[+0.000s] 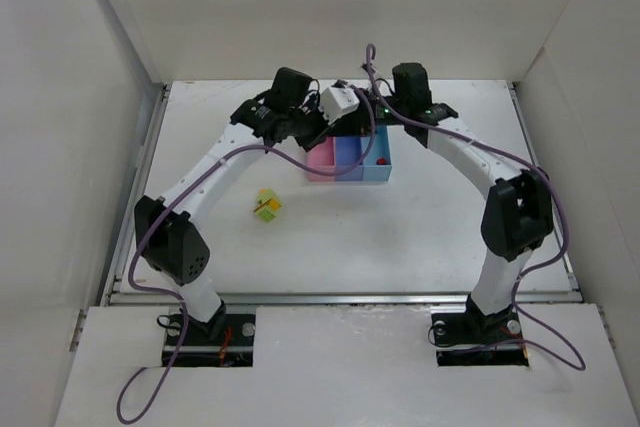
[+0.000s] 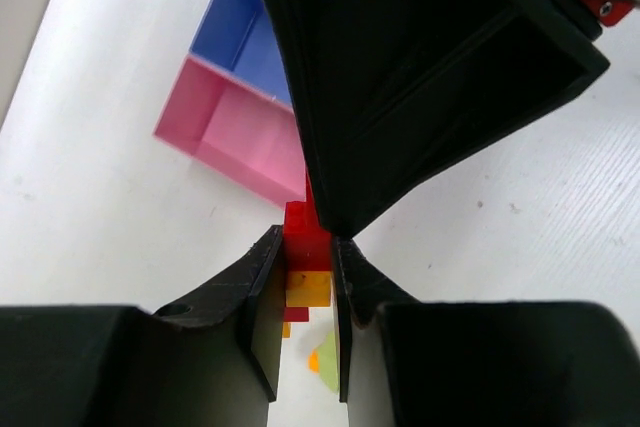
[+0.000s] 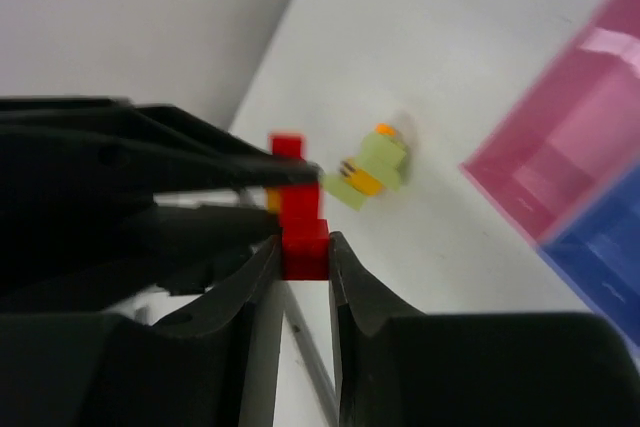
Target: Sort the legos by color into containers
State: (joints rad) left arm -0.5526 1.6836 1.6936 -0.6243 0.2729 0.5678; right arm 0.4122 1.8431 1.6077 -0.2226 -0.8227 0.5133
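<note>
**Two claws, one little brick stack**

Our left claw is pinching a small brick stack. Its two fingers press on the sides of an orange brick, with red just above it. Our right claw is pinching the same stack from the other end. Its fingers squeeze a red brick. In both wrist views the two claws meet tip to tip, with only the bricks between them. We can see red and orange in the stack, but we cannot count how many bricks it has.

The stack is up in the air, not lying on the table. From the top camera we see both arms reaching in to meet above the back part of the row of bins.

The bins are joined in a row. The pink bin is on the left, the purple-blue bin is in the middle and the light blue bin is on the right. One tiny red lego lies in the light blue bin. We cannot tell whether anything lies in the other two.

Out on the table, to the left of the bins and nearer to us, sits a loose lump of legos. It is lime green with yellow and orange bits. It is well apart from the bins.
</note>
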